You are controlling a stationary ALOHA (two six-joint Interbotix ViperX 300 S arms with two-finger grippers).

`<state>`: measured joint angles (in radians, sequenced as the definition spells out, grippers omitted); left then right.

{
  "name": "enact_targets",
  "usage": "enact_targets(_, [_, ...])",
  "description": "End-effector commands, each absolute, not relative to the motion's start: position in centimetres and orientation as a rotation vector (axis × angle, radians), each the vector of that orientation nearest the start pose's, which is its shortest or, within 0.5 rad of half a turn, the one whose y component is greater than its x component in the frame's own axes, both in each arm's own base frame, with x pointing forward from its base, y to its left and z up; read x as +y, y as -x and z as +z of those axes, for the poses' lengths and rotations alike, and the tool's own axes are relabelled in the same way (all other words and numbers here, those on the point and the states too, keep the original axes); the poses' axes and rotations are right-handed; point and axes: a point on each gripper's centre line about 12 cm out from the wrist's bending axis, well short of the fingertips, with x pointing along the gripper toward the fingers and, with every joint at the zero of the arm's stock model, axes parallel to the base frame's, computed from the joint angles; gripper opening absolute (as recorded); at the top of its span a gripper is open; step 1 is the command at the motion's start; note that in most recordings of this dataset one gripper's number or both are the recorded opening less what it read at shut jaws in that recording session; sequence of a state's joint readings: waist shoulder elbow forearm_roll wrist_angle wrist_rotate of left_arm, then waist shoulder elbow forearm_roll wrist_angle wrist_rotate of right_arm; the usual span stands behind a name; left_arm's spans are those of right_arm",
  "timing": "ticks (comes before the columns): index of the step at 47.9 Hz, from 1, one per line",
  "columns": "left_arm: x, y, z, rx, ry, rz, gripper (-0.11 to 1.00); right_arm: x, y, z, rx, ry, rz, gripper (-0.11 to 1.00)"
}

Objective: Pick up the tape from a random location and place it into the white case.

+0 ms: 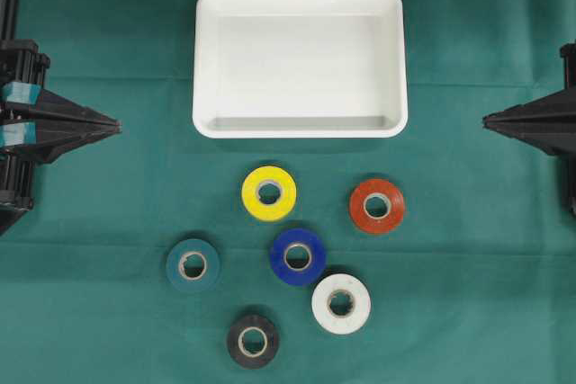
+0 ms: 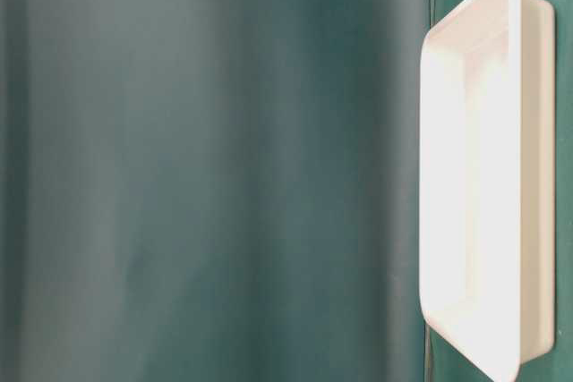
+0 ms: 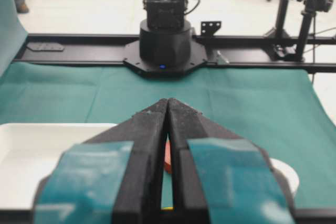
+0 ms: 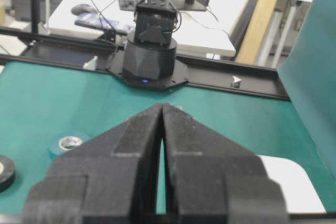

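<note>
The white case (image 1: 205,60) lies at the top middle of the green cloth, with nothing inside it. Below it lie several tape rolls flat on the cloth: yellow (image 1: 269,192), red (image 1: 377,206), blue (image 1: 298,256), teal (image 1: 193,264), white (image 1: 341,303) and black (image 1: 253,341). My left gripper (image 1: 117,125) rests at the left edge, shut and holding nothing, tips pointing toward the middle. At the right edge my right gripper (image 1: 486,119) is also shut and holds nothing. The case's rim (image 2: 501,6) fills the right of the table-level view.
The opposite arm's black base (image 3: 165,40) stands beyond the cloth in the left wrist view. In the right wrist view the other base (image 4: 149,56) stands likewise, with the teal roll (image 4: 68,142) and the black roll (image 4: 4,170) at lower left.
</note>
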<state>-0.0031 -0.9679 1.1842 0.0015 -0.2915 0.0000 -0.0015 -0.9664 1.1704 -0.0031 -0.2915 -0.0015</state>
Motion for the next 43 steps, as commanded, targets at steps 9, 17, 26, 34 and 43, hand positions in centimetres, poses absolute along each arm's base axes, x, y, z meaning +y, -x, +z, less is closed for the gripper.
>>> enact_targets(9, [0.0,-20.4,30.4,-0.069,-0.002,0.002,0.01,-0.1,-20.5,29.6,-0.046,-0.008,-0.004,0.01])
enact_targets(17, [0.0,-20.6,30.4,-0.063,-0.003,0.002,0.01,-0.1,-20.5,30.0,-0.051,-0.009,-0.004,0.01])
enact_targets(26, [0.1,-20.9,30.1,-0.048,-0.003,0.004,0.01,-0.1,-20.6,29.5,-0.017,-0.011,-0.004,0.01])
enact_targets(34, [0.0,-21.1,30.0,-0.038,-0.003,0.002,0.22,-0.1,-20.6,29.8,-0.025,-0.011,-0.004,0.05])
enact_targets(43, [0.0,-21.2,30.1,-0.043,-0.003,0.002,0.76,-0.1,-20.6,29.8,-0.025,-0.014,-0.005,0.56])
